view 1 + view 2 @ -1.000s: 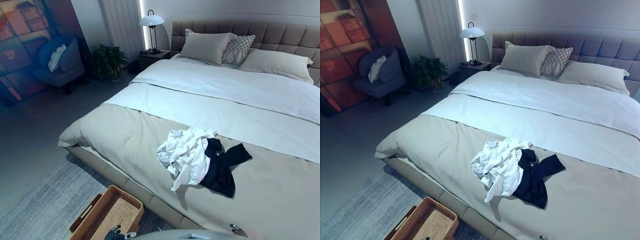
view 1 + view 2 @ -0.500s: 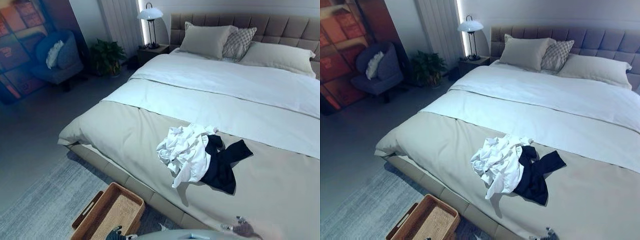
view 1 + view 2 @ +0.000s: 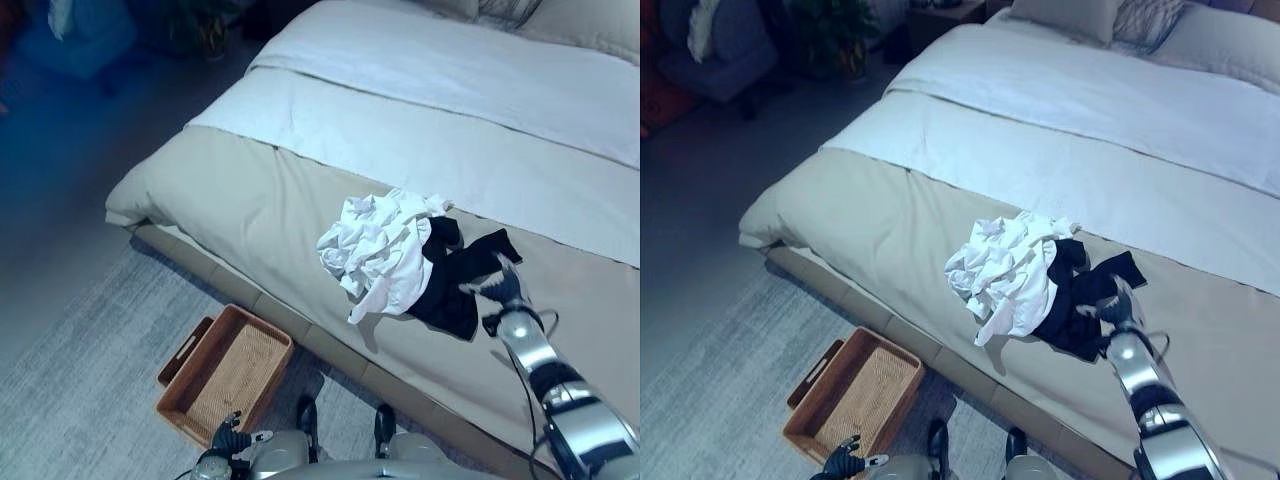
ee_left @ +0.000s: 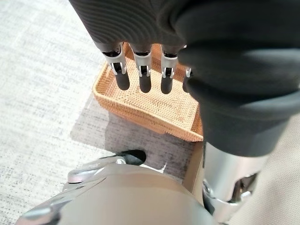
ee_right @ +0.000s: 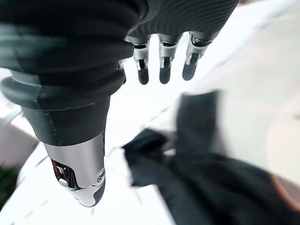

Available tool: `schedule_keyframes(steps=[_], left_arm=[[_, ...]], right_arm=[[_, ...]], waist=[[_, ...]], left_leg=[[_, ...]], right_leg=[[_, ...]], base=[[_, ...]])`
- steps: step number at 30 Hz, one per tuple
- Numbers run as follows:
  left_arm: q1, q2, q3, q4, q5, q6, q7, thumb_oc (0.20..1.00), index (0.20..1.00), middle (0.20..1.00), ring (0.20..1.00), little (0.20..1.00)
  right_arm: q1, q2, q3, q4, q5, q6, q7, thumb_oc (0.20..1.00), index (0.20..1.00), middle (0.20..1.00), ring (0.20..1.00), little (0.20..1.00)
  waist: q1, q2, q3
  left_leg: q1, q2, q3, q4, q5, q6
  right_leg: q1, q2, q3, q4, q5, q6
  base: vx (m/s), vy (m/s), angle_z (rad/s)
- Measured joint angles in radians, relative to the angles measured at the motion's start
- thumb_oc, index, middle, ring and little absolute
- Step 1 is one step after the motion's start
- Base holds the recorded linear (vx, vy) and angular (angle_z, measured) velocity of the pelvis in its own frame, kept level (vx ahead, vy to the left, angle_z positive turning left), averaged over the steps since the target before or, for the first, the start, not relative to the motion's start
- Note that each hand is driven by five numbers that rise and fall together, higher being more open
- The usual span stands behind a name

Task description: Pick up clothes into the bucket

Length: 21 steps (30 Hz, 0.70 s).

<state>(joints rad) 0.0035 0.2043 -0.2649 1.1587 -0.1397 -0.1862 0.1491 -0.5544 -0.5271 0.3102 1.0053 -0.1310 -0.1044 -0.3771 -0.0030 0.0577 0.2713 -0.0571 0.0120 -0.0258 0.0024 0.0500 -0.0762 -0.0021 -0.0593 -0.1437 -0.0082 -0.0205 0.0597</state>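
the right hand (image 3: 497,290) has its fingers (image 5: 162,65) straight and relaxed, spread a little, holding nothing; in its wrist view the dark tips hang above the dark garment (image 5: 197,173) with pale bedding past them. seen from the head, that hand sits at the 3 o'clock edge of the clothes heap, just beside or perhaps touching the black garment (image 3: 455,285), and whether it touches cannot be told. the white garment (image 3: 380,250) lies crumpled against the black one's 9 o'clock side, partly overlapping it, both on the beige cover of the bed (image 3: 240,200) near its foot edge. toward 12 o'clock from the heap the bed carries a white folded-back sheet (image 3: 420,140). the left hand (image 3: 228,436) shows low at 6 o'clock, its fingers (image 4: 143,75) also straight and empty, hanging over the near end of the wicker basket (image 3: 225,372). that basket, a rectangular tray with a handle slot, stands on the grey rug (image 3: 90,370) at about 7 o'clock from the clothes, just beside the bed's base and well apart from the heap. the basket holds no clothes.
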Motion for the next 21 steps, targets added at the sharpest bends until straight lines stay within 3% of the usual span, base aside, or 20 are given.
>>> schedule_keyframes(steps=[5,13,21], left_arm=[[-0.055,0.015,-0.067,-0.019,0.000,0.000,0.028,1.000,1.000,1.000,1.000,1.000],[-0.181,0.019,-0.147,-0.062,0.000,-0.022,0.075,1.000,1.000,1.000,1.000,1.000],[-0.249,-0.002,-0.198,-0.066,-0.013,-0.023,0.091,1.000,1.000,1.000,1.000,1.000]], right_arm=[[-0.135,0.015,0.083,0.042,-0.064,0.012,-0.029,1.000,1.000,1.000,1.000,1.000],[-0.340,0.008,0.240,0.103,-0.260,0.057,-0.096,1.000,1.000,1.000,1.000,1.000],[-0.485,0.050,0.330,0.302,-0.312,0.109,-0.082,1.000,1.000,1.000,1.000,1.000]], waist=[[0.034,0.007,0.051],[0.078,0.008,0.144],[0.102,-0.001,0.165]], left_leg=[[-0.051,-0.019,-0.005,0.022,0.000,0.001],[-0.181,-0.042,-0.048,0.046,0.026,0.034],[-0.256,-0.056,-0.082,0.047,0.043,0.035]], right_leg=[[-0.067,-0.023,-0.003,0.061,-0.017,0.010],[-0.197,-0.049,-0.041,0.141,-0.032,0.017],[-0.261,-0.064,-0.071,0.153,-0.035,0.016]], base=[[-0.04,0.063,0.05],[-0.04,0.024,0.18],[-0.03,0.009,0.14]])
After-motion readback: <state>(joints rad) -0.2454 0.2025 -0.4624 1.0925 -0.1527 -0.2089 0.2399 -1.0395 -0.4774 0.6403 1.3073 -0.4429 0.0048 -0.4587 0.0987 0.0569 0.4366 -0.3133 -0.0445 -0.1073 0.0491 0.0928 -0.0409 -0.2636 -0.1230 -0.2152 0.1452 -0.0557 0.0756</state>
